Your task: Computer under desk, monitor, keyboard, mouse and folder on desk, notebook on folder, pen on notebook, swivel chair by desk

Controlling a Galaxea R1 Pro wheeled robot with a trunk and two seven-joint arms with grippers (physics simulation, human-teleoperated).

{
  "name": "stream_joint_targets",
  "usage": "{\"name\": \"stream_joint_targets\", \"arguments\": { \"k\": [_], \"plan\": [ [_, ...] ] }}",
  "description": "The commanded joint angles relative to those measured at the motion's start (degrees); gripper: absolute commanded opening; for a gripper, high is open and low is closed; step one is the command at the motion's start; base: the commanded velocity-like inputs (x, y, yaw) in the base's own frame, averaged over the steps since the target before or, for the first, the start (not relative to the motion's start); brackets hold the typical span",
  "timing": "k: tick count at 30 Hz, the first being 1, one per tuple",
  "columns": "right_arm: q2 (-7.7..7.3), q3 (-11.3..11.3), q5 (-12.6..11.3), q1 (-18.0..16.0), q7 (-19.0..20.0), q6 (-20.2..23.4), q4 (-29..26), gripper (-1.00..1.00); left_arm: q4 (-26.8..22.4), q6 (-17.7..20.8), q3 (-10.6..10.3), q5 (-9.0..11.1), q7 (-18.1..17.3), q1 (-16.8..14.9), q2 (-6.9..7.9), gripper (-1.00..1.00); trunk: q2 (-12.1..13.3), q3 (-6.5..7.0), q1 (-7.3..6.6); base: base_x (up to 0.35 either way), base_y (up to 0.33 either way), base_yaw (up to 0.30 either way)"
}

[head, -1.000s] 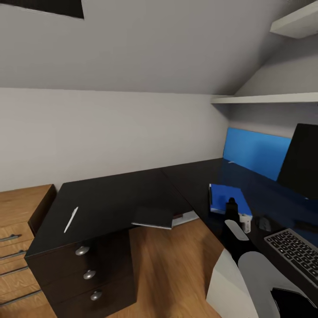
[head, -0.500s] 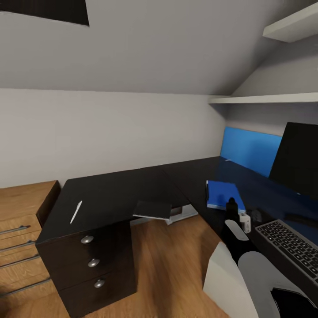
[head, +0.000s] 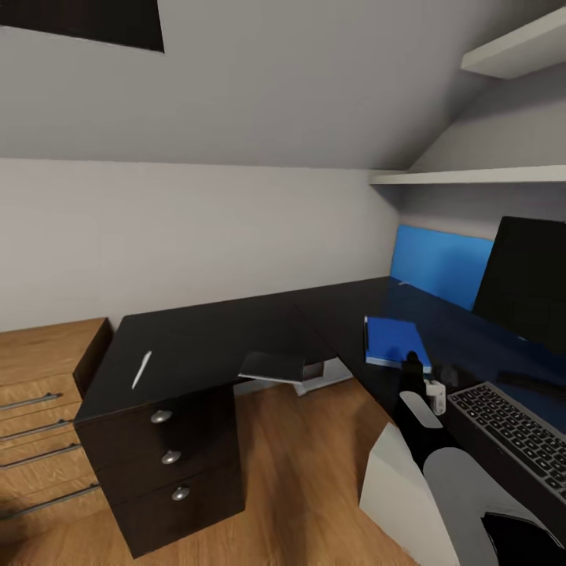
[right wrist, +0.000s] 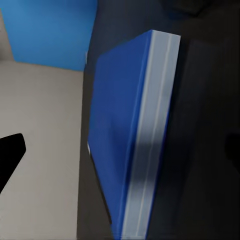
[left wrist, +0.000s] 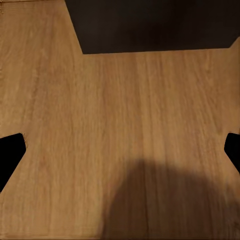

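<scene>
The blue folder [head: 395,342] lies flat on the black desk [head: 354,314], near its blue back panel [head: 436,267]. Right of it stand the monitor [head: 523,283] and the keyboard [head: 511,428]. My right gripper [head: 410,363] hovers at the folder's near edge; in the right wrist view the folder [right wrist: 120,145] sits just ahead of it, the fingers wide open and holding nothing. The dark notebook [head: 273,366] overhangs the corner of the black drawer unit [head: 173,369], and the pale pen [head: 142,369] lies on the unit's top. My left gripper [left wrist: 120,155] is open above the wood floor.
A light-wood chest of drawers [head: 39,393] stands left of the black unit. White shelves [head: 472,177] run along the wall above the desk. A white desk foot [head: 326,379] shows under the notebook's corner. Wood floor [head: 299,472] opens between the unit and the desk.
The whole head picture has shifted, so the camera moved: the drawer unit now sits more to the right and the folder slightly left. No object has moved, and both grippers stay open.
</scene>
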Motion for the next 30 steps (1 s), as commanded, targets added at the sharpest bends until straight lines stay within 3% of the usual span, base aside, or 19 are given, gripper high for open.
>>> {"name": "stream_joint_targets", "arguments": {
  "k": [1, 9, 17, 21, 30],
  "plan": [
    [0.02, 0.1, -0.4, 0.0, 0.0, -0.2, -0.1, 1.0, 0.0, -0.2, -0.4, 0.6, 0.2, 0.0, 0.03, 1.0, 0.0, -0.06, -0.03, -0.227, 0.0, 0.0],
    [0.62, 0.3, -0.4, 0.0, 0.0, 0.2, 0.2, 1.0, 0.0, -0.2, -0.3, 0.6, 0.2, 0.0, 0.03, 1.0, 0.0, -0.06, -0.03, -0.213, 0.0, 0.0],
    [3.45, 1.0, 0.4, 0.1, 0.2, 2.2, 0.2, 1.0, 0.0, -0.1, -0.3, 0.6, 0.3, 0.0, 0.03, 1.0, 0.0, -0.06, -0.03, -0.022, 0.0, 0.0],
    [4.67, 4.8, 1.6, 0.1, 0.3, 2.7, 0.2, 1.0, 0.0, -0.1, -0.3, 0.6, 0.3, 0.0, 0.01, 1.0, 0.0, -0.06, -0.03, -0.003, 0.0, 0.0],
    [5.26, 13.6, 2.2, 0.1, 0.2, 3.4, 0.3, 1.0, 0.0, -0.2, -0.3, 0.6, 0.3, 0.0, -0.05, 1.0, 0.0, -0.06, -0.03, 0.0, 0.0, 0.0]
  ]
}}
